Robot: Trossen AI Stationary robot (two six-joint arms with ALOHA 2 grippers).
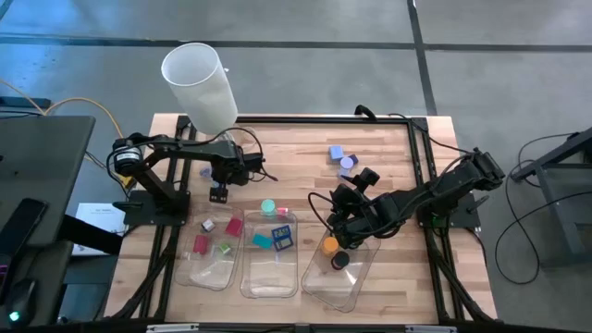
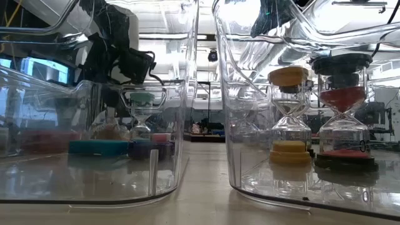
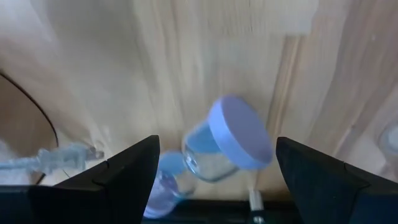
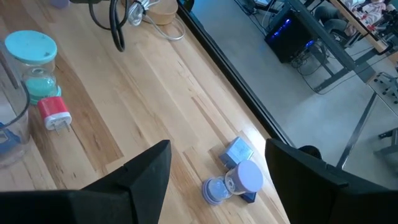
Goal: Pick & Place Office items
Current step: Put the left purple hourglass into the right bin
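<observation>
The left gripper (image 3: pixel 214 180) hangs open over a toppled purple sand timer (image 3: pixel 214 149) at the surface's (image 1: pixel 296 166) far left, the timer's long axis lying between its fingers. The right gripper (image 1: pixel 344 229), also open and empty, hovers above the right tray (image 1: pixel 319 287); another purple timer (image 4: pixel 233 180) lies beyond it, farther from the trays.

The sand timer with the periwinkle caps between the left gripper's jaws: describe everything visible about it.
The periwinkle sand timer is a small hourglass: a clear glass-like bulb pair between two round, flat lavender-blue caps, plastic by the look. It lies tipped on its side on the wooden table, one cap face turned toward the camera, the other lower and partly hidden. It sits between the open jaws of the left gripper, with neither jaw visibly touching it.
</observation>
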